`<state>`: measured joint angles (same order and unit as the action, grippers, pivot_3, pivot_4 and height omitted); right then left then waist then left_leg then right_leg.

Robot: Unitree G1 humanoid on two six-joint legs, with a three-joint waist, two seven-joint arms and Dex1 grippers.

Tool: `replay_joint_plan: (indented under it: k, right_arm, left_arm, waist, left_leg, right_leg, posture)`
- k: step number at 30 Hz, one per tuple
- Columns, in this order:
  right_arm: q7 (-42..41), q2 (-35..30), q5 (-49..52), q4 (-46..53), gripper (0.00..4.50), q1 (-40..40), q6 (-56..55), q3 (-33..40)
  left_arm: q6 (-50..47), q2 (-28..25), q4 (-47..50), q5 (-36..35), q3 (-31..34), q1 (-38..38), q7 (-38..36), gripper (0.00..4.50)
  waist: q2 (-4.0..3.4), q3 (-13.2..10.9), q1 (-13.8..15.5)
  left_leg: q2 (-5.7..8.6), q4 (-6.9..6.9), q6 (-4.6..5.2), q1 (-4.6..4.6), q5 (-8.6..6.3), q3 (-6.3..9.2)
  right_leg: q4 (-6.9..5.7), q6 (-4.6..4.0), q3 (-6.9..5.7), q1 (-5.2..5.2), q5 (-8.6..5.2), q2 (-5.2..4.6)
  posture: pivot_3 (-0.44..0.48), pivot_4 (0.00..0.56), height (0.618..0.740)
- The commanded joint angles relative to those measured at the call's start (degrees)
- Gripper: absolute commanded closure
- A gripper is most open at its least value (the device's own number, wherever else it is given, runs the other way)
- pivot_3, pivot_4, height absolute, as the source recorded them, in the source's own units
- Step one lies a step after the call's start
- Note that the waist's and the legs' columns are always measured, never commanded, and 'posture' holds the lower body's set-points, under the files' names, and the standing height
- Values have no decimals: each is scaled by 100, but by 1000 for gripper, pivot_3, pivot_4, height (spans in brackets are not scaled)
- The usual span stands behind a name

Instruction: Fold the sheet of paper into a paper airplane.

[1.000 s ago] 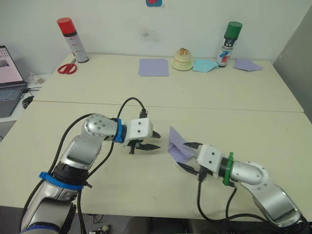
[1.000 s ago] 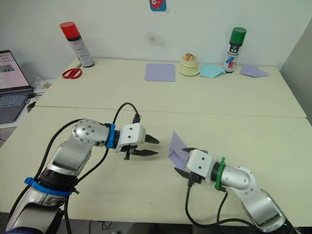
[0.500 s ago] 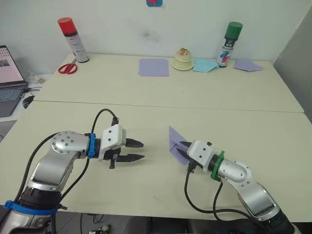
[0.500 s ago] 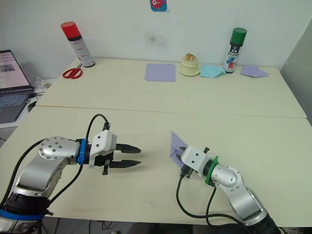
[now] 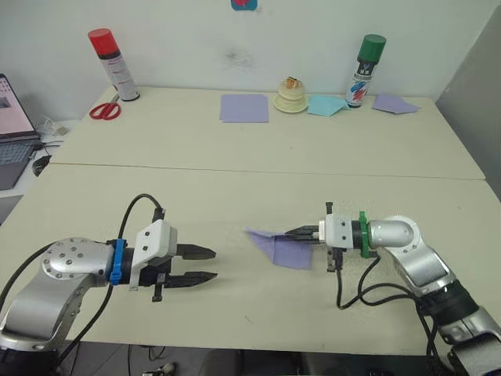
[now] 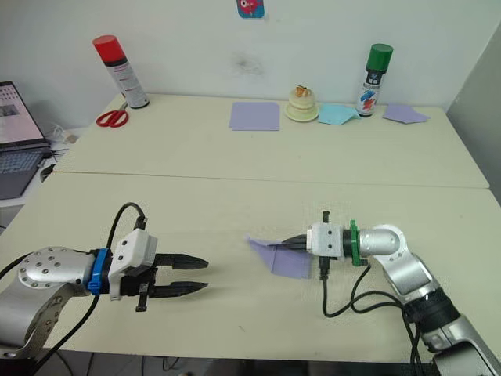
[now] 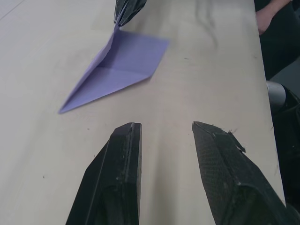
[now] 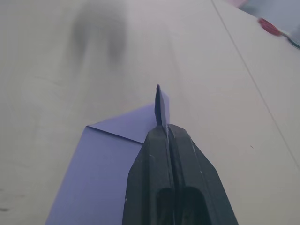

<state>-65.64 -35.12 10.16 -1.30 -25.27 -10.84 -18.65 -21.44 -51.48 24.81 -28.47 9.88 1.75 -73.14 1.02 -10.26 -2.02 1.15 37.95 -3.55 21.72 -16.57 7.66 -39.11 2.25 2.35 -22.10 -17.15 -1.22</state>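
The lavender sheet of paper, folded into a pointed paper airplane (image 5: 278, 247), lies near the middle of the front table with its tip toward my left. My right gripper (image 5: 302, 232) is shut on the upright fold at its right end, and the pinched fold (image 8: 159, 105) sticks out past the black fingertips (image 8: 161, 136). My left gripper (image 5: 213, 264) hovers open over the table about a hand's width left of the tip, pointing at it with nothing between its fingers (image 7: 123, 154). In the left wrist view the paper airplane (image 7: 117, 65) lies ahead of them.
At the back stand a red spray can (image 5: 114, 64), red scissors (image 5: 104, 110), a flat lavender sheet (image 5: 243, 107), a small cream object (image 5: 292, 96), a pale blue paper (image 5: 327, 105), a green spray can (image 5: 362, 70) and another lavender piece (image 5: 395, 103). A laptop (image 5: 12, 117) sits far left.
My right gripper closed on the paper and swung to the right, so the paper's tip went from pointing to the back to pointing left. My left arm drew back to the left, still open.
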Motion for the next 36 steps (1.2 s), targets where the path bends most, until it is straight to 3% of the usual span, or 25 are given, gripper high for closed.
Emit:
replay_joint_plan:
  k: [1, 5, 15, 25, 28, 32, 36]
  right_arm:
    - [-669, 31, 422, -171, 4478, -268, -332, 130]
    - [-956, 92, 351, -485, 4478, -432, -561, 97]
    - [-778, 106, -43, -478, 4478, -144, -731, 82]
    - [-842, -40, 39, -192, 4478, 56, -745, 95]
    - [-830, -62, 122, -82, 3885, 130, -654, 130]
    - [-1137, -256, 263, 191, 2504, 185, -661, 114]
    - [-1389, -677, 655, 956, 2504, 18, 367, 189]
  left_arm:
    - [-135, -161, 389, -380, 318, 73, -11, 2497]
    - [-143, -278, 459, -429, 351, 87, -7, 2497]
    - [-442, -371, 430, -702, 98, -419, -28, 2497]
    - [-369, -669, 236, -401, -139, -646, -134, 2497]
    - [-301, -674, 169, -339, -167, -681, -158, 2497]
    - [-248, -677, 165, -282, -163, -622, -182, 2497]
    - [-232, -679, 208, -252, -93, -471, -143, 2497]
  waist:
    - [-1, -1, 10]
    - [-3, -1, 12]
    - [-5, -3, 14]
    - [-9, -5, 14]
    - [-9, -5, 14]
    - [-13, -7, 15]
    - [-18, -10, 16]
  left_leg:
    - [2, 0, 0, 0, 0, 1]
    - [2, 0, 0, -4, 0, 2]
    - [2, 1, -1, -2, 0, -1]
    - [4, 0, -1, -2, 1, -4]
    - [4, 0, -1, -2, 1, -4]
    - [5, 1, -1, -2, 0, -5]
    - [4, 1, -1, -1, 0, -2]
  right_leg:
    - [0, 0, 1, 0, 0, -3]
    - [-2, -2, 3, 1, 1, -3]
    - [-3, -2, 2, -1, 1, 1]
    - [-4, -2, 3, -1, 1, 6]
    - [-4, -2, 2, -2, 1, 6]
    - [-3, -2, 4, -1, 1, 6]
    - [-3, -2, 4, -2, 1, 5]
  posture:
    - [0, 150, 740]
    - [0, 150, 740]
    - [0, 150, 740]
    - [0, 150, 740]
    - [0, 150, 740]
    - [0, 150, 740]
    - [0, 150, 740]
